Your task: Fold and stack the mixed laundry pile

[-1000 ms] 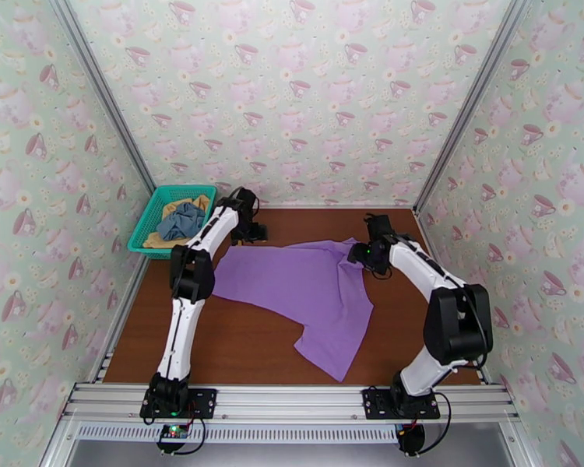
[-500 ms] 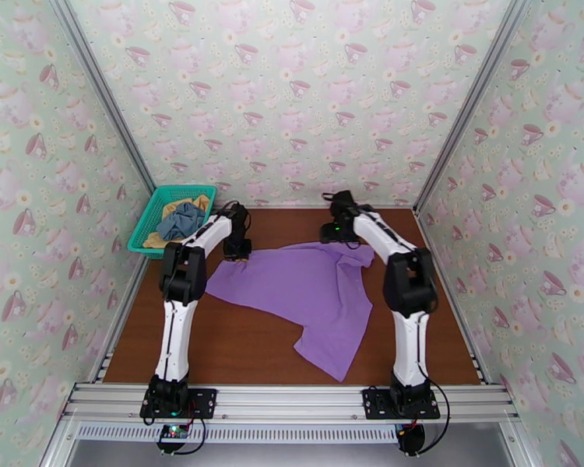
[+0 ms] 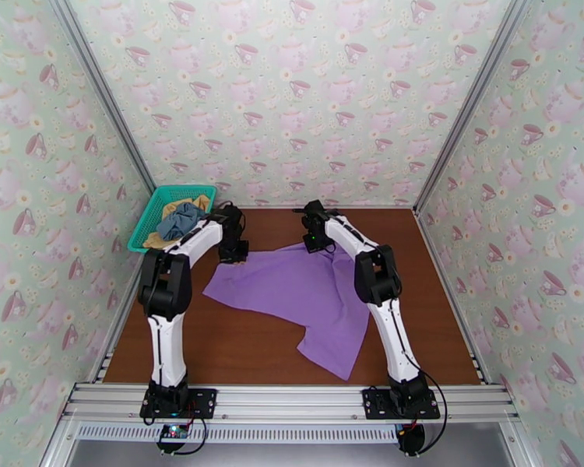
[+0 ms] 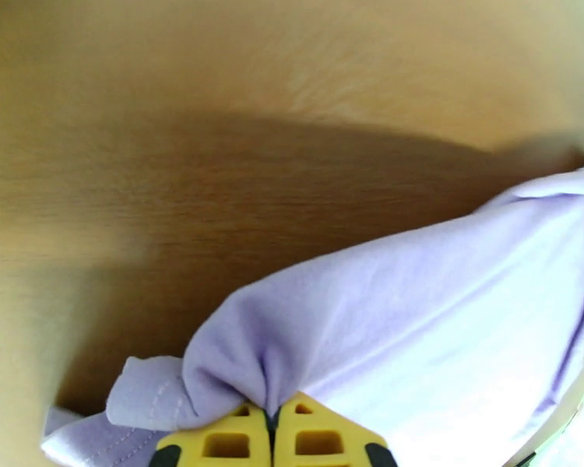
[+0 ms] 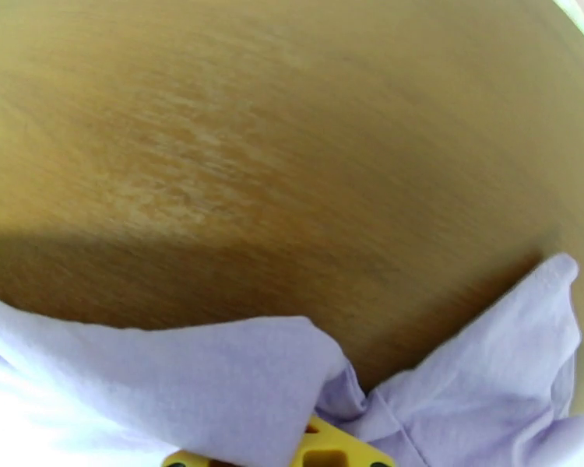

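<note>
Your left gripper (image 3: pixel 234 254) sits at the far left corner of the purple T-shirt (image 3: pixel 300 293), toward the far left part of the table (image 3: pixel 237 348). In the left wrist view, the left gripper (image 4: pixel 272 439) has its two yellow fingers pressed together. A bunched fold of the T-shirt (image 4: pixel 416 328) is pinched between them. The cloth gathers into creases right at the tips and fans out to the right over the brown wood.

Your right gripper (image 3: pixel 314 241) is at the far edge of the T-shirt, near the middle of the table's far side. In the right wrist view, the right gripper (image 5: pixel 284 457) is largely draped in purple cloth (image 5: pixel 175 383). Only bits of yellow finger (image 5: pixel 331 449) show under it. The fabric puckers where it meets them, so this pincer is also pinching the T-shirt.

The rest of the T-shirt lies spread over the middle of the table. One long flap runs down toward the near edge, right of centre. The two held spots are well apart along its far side.

The teal basket (image 3: pixel 146 227) stands in the table's far left corner, well apart from the T-shirt. The grey-blue piece (image 3: pixel 181 220) is heaped in it on top of the mustard-yellow piece (image 3: pixel 202 201).
</note>
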You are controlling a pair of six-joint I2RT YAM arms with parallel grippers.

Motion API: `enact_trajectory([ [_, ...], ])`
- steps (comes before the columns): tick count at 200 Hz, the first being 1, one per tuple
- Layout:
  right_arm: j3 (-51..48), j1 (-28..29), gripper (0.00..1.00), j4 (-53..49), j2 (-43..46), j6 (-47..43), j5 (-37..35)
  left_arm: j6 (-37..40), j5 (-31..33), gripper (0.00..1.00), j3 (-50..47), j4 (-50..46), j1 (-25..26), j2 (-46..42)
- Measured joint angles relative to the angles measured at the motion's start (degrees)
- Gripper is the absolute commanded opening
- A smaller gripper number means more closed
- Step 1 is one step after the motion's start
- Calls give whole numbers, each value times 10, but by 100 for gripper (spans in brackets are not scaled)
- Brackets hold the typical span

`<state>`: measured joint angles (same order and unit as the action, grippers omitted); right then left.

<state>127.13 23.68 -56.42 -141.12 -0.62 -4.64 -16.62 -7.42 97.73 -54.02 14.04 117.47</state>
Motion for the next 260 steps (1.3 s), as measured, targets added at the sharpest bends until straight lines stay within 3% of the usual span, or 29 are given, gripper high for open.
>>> enact_trajectory([
  [25,-66,0,0,31,89,15,-10,-11,14,0,-28,10,7,-72],
  [49,-226,7,0,98,267,39,-2,-33,35,0,-110,38,21,-171],
  [57,-300,12,0,125,339,48,4,-43,41,14,-149,51,28,-203],
  [66,-381,23,0,152,414,60,9,-56,47,36,-201,70,38,-241],
  [90,-591,77,0,224,556,97,12,-102,79,76,-345,107,70,-314],
  [95,-633,91,1,235,574,110,13,-112,86,79,-375,114,80,-327],
  [109,-737,132,16,258,596,146,17,-144,103,85,-454,126,104,-363],
  [125,-836,177,36,270,598,195,21,-169,113,87,-511,125,131,-408],
  [138,-887,199,45,268,605,230,22,-188,114,87,-527,118,147,-447],
  [162,-892,206,64,252,664,284,7,-205,123,84,-513,108,148,-488],
  [186,-843,206,80,203,706,307,-28,-202,127,82,-459,91,142,-464],
  [225,-697,161,80,135,701,303,-66,-168,129,77,-320,82,119,-340],
  [260,-633,107,73,120,627,246,-69,-144,121,75,-279,89,104,-268],
])
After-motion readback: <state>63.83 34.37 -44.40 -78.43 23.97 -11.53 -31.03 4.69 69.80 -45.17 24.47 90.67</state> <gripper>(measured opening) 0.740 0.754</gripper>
